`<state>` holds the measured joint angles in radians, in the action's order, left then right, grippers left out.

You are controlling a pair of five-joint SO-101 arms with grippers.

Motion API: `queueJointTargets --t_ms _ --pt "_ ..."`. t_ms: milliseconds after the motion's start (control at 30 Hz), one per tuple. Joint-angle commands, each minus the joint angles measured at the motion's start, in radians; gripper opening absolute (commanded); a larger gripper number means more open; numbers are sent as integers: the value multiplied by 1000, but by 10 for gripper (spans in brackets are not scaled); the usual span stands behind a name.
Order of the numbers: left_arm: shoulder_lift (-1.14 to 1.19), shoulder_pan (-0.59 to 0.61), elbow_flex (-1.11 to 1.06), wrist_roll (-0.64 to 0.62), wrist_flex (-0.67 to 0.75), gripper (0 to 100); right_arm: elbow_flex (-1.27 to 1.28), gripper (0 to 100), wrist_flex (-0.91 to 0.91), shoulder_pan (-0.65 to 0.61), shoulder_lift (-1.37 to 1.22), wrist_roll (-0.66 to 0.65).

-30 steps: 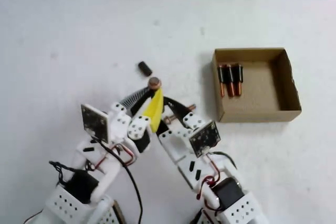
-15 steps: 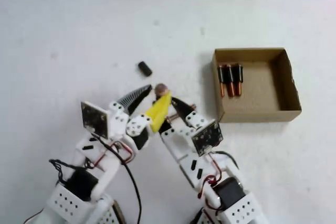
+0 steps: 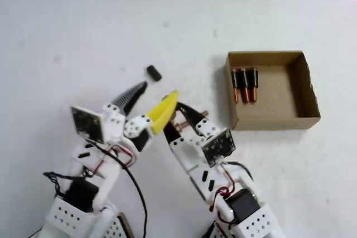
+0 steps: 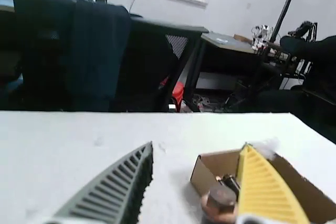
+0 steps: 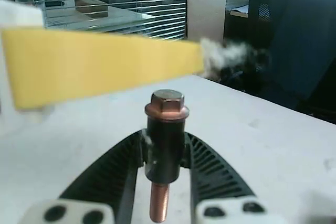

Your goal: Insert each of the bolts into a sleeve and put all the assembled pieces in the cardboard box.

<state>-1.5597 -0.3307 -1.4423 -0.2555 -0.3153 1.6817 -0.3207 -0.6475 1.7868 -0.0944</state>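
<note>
My right gripper (image 5: 165, 153) is shut on a black sleeve with a copper bolt (image 5: 166, 129) through it, held upright in the right wrist view. From above, that gripper (image 3: 181, 120) sits mid-table, left of the cardboard box (image 3: 304, 90). My left gripper (image 3: 160, 89) stands open just left of it, its yellow finger (image 3: 162, 111) over the held piece and its black finger (image 3: 129, 96) apart. The bolt head (image 4: 220, 201) shows beside the yellow finger (image 4: 262, 192). A loose black sleeve (image 3: 154, 73) lies beyond both grippers. Three assembled pieces (image 3: 245, 85) lie in the box.
The box (image 4: 206, 169) stands open-topped on the right of the white table (image 3: 83, 37). Both arm bases and cables crowd the near edge. Chairs and desks stand in the room beyond the table.
The left gripper has opened wider and shifted slightly left, its yellow finger still beside the bolt head. The right gripper has drawn the sleeved bolt slightly back toward its base.
</note>
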Motion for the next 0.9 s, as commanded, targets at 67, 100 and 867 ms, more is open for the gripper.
queueJointTargets --t_ms 67,100,867 --pt "-13 7 143 -5 -40 271 8 17 -5 25 13 -12" --pt "-13 7 164 -5 -77 271 8 17 -13 35 13 -12" --pt "-13 318 397 -5 -844 46 -161 17 -254 200 15 -26"
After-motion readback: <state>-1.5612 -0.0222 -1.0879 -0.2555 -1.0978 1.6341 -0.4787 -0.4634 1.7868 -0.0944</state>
